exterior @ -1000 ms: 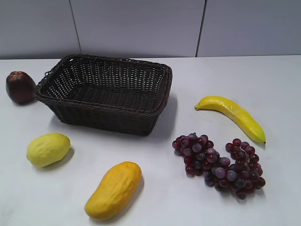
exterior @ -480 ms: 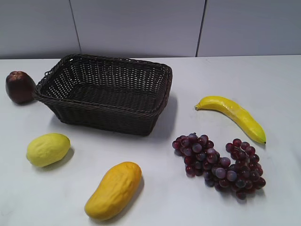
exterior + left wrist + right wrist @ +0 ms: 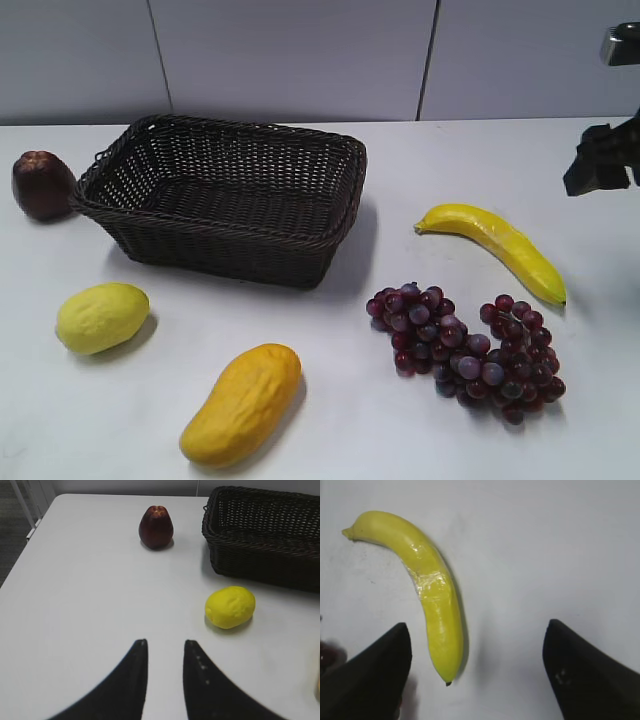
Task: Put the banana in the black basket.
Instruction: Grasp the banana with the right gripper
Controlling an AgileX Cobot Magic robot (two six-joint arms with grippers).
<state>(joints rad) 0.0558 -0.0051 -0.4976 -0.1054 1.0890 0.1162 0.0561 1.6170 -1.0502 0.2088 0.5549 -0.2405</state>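
Observation:
The banana (image 3: pixel 495 245) lies flat on the white table, right of the black basket (image 3: pixel 225 245) and behind the grapes. In the right wrist view the banana (image 3: pixel 427 585) lies between the wide-open, empty jaws of my right gripper (image 3: pixel 477 630), nearer the left jaw, with its tip between them. In the exterior view the right gripper (image 3: pixel 603 160) is at the right edge, above and behind the banana. My left gripper (image 3: pixel 164 642) is open and empty over bare table. The basket's corner (image 3: pixel 260 540) shows in the left wrist view.
A bunch of dark red grapes (image 3: pixel 465 345) lies in front of the banana. A lemon (image 3: pixel 100 317) and an orange-yellow mango-like fruit (image 3: pixel 243 403) lie in front of the basket. A dark red fruit (image 3: pixel 40 185) stands left of it, also in the left wrist view (image 3: pixel 156 526).
The right gripper has come into the exterior view at the right edge, above the table behind the banana. The fruits and the basket have not moved.

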